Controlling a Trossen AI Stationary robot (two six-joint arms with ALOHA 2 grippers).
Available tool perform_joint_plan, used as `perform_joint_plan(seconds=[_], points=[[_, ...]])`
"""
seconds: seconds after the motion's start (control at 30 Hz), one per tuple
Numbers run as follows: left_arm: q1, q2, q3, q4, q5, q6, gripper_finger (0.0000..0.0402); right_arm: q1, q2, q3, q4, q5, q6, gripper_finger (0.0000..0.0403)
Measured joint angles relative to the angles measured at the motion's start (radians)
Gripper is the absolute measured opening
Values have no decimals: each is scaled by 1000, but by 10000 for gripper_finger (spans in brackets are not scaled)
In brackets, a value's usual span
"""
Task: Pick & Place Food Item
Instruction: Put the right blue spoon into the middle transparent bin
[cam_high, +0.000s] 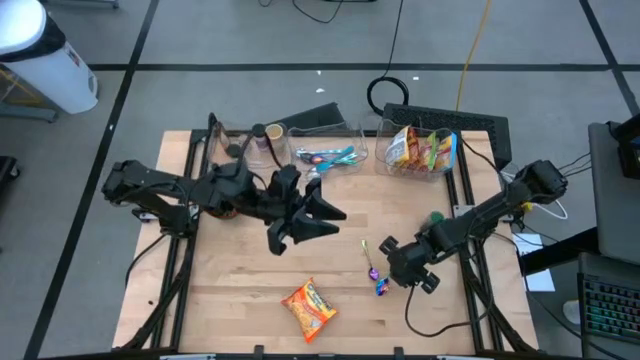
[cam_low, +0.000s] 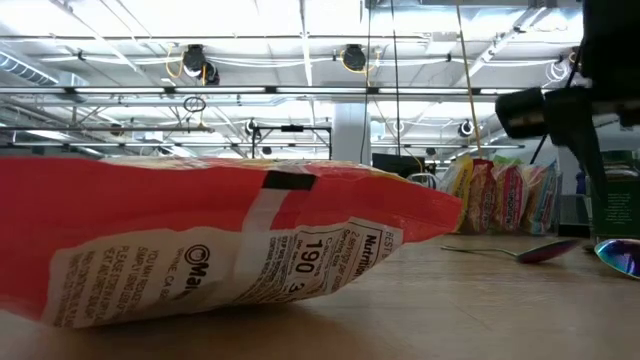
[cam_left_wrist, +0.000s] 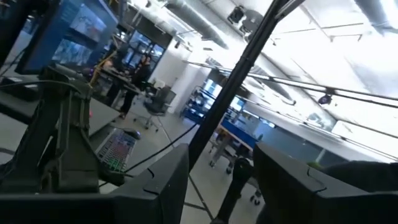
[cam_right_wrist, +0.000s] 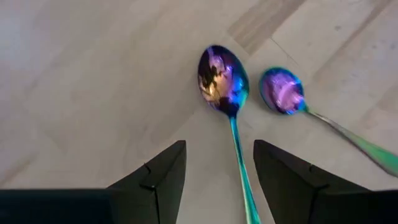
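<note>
currently right gripper (cam_right_wrist: 216, 180) hangs half-open and empty over two iridescent spoons (cam_right_wrist: 222, 81); left gripper (cam_high: 300, 222) half-open and empty too, but facing out at the room. snack packet (cam_high: 308, 308) at 7 o'clock: retarget, descend squarely.

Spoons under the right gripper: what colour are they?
Iridescent purple-blue with gold tints, both spoons; clearest in the right wrist view.

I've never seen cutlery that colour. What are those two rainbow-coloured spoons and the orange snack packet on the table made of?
The two rainbow-coloured spoons look like polished metal with an iridescent purple-blue-gold coating: their bowls give mirror-like reflections. The orange snack packet seems to be glossy plastic film: it is crinkled, shiny and printed with text. The wooden table shows pale planks with grain.
</note>
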Motion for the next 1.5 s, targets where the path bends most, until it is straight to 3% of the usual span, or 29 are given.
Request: perform_joint_plan(seconds=[0.33, 0.63, 1.03, 1.27, 1.5], points=[[-45, 38, 0, 29, -127, 4, 182, -12, 33, -94, 80, 3, 37, 168], [-45, 61, 0, 73, -133, -18, 182, -48, 122, -89, 192, 29, 98, 162], [-45, 61, 0, 70, -131, -18, 182, -69, 102, -94, 236, 27, 162, 155], [-45, 61, 0, 67, -131, -14, 182, -68, 39, -96, 226, 58, 104, 153], [-45, 61, 0, 64, -128, -7, 182, -70, 64, -94, 245, 77, 46, 149]])
